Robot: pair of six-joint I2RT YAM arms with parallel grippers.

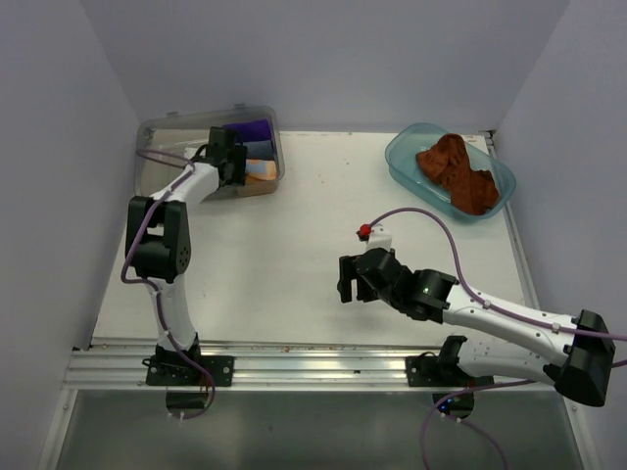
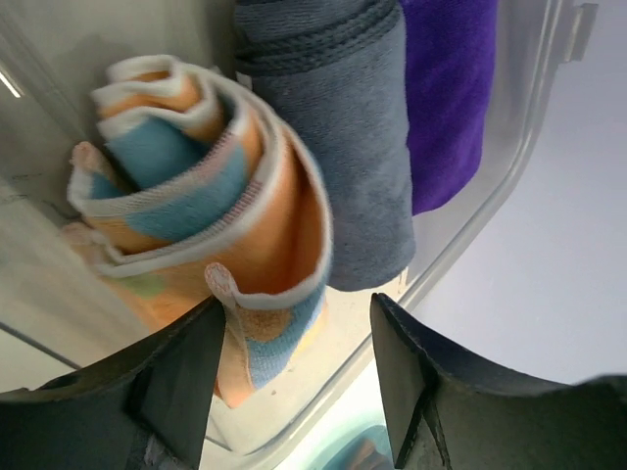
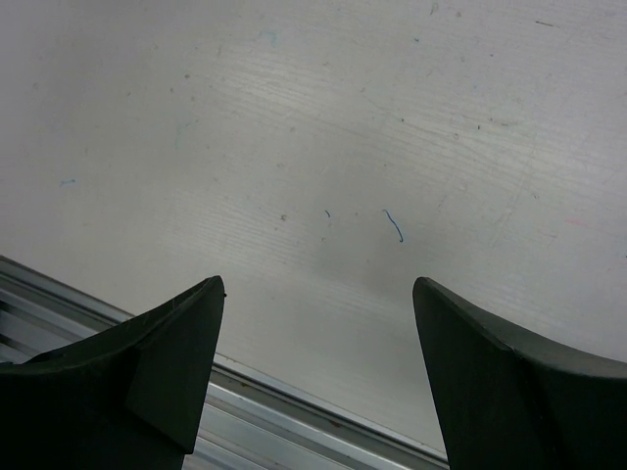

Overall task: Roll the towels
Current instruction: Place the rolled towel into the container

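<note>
The patterned pale blue, orange and white towel [image 2: 196, 176] lies rolled up inside the clear bin [image 1: 162, 137] at the back left, and a strip of it shows in the top view [image 1: 261, 172]. My left gripper [image 2: 299, 304] hangs over that bin [image 1: 227, 157], jaws apart. The roll's loose end touches the left finger [image 2: 186, 362], while the right finger stands free of it. The rust-brown towel [image 1: 458, 171] sits crumpled in a teal tray [image 1: 400, 159] at the back right. My right gripper [image 1: 350, 279] is open over bare table near the front [image 3: 318, 284].
A rolled grey-blue cloth [image 2: 353, 147] and a purple cloth [image 2: 446, 98] lie beside the patterned roll in the bin. The bin's clear wall [image 2: 490, 206] runs close to my left gripper. A metal rail [image 3: 294, 411] edges the table's front. A red-capped fitting [image 1: 364, 232] rides on the right arm's cable.
</note>
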